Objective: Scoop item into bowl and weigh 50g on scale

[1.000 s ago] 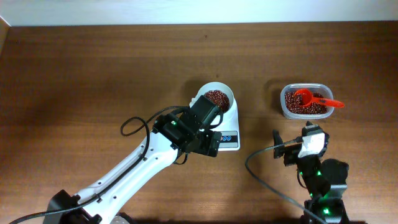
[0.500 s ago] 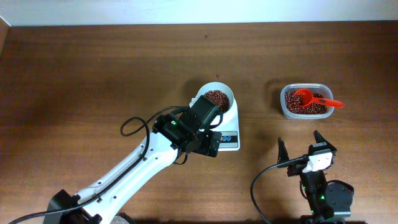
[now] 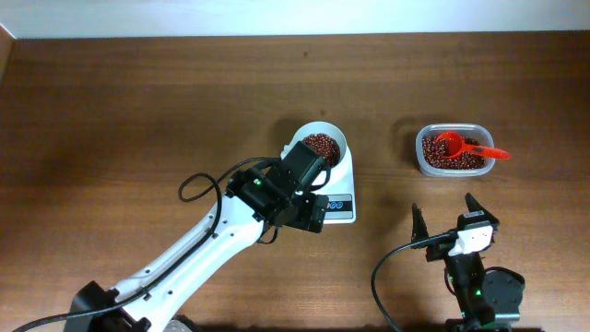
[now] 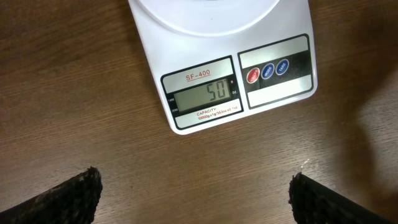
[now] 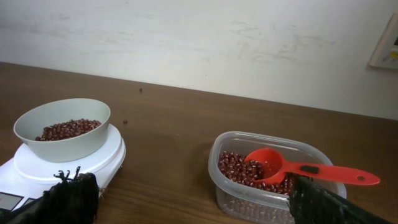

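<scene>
1. Reading the display (image 4: pixel 202 96) on the scale (image 4: pixel 214 59) through the left wrist view, you get 50, so I judge the weighing step to be at its end rather than mid-scoop.
2. The bowl (image 5: pixel 65 146) sits on the scale's round platform, with the beans (image 5: pixel 68 129) heaped inside below its rim.
3. Your left fingers (image 4: pixel 68 199) hang over the tabletop (image 3: pixel 138 101) just in front of the scale, spread wide and holding nothing.
4. Your right fingers (image 5: pixel 329 205) are likewise spread wide and empty, high over the tabletop, near the tub (image 5: pixel 242 199) and well apart from the bowl.
5. The red scoop (image 5: pixel 298 169) lies in the clear tub, its cup down among the spare beans and its handle resting over the rim.
6. The next move, as I judge it, calls for restraint: add no more beans and keep both arms off the scale so the reading does not shift.
7. In the overhead view the left arm covers the scale's near side, so lift it straight up before you swing it away, or you risk nudging the bowl.
8. The black cable (image 3: pixel 387 267) curves out from the right gripper, apart from the scale.
</scene>
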Robot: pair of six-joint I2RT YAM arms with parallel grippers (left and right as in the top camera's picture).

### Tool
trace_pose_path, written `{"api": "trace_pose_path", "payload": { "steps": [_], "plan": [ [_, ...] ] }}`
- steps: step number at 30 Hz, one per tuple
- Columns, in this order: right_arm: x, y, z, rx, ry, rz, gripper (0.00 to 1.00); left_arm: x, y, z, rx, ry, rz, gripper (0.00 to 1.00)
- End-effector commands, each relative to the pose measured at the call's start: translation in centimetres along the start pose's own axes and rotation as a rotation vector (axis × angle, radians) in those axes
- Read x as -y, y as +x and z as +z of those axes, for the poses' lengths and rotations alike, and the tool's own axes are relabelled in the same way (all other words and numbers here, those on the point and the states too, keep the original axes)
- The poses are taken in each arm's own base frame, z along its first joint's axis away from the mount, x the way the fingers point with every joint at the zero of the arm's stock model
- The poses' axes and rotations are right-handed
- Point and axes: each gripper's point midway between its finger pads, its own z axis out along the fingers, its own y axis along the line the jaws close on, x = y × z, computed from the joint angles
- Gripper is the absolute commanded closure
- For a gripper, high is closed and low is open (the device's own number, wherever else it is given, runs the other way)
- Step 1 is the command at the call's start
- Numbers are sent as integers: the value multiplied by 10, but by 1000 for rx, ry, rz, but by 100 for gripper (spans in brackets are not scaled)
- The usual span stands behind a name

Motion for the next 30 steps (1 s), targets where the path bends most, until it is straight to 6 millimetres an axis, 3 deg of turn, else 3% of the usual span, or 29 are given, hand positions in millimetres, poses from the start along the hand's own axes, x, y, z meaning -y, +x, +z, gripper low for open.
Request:
{"api": "trace_pose_path", "payload": {
  "steps": [1,15,17,22,30],
  "plan": [
    [0,2,0,-4,6,6,1,4,-5,-8,27,14,-13,1],
    [0,2,0,-4,5,6,1,1,-2,-14,41,17,-14,1],
    [0,2,0,-4,6,6,1,-20,12,-14,24,-62,-20,1],
    [0,2,0,-4,6,6,1,-60,53,-4,46,-65,-111,1],
    [0,2,0,-4,6,6,1,-123,16,-13,626,10,-366,1]
  ]
}}
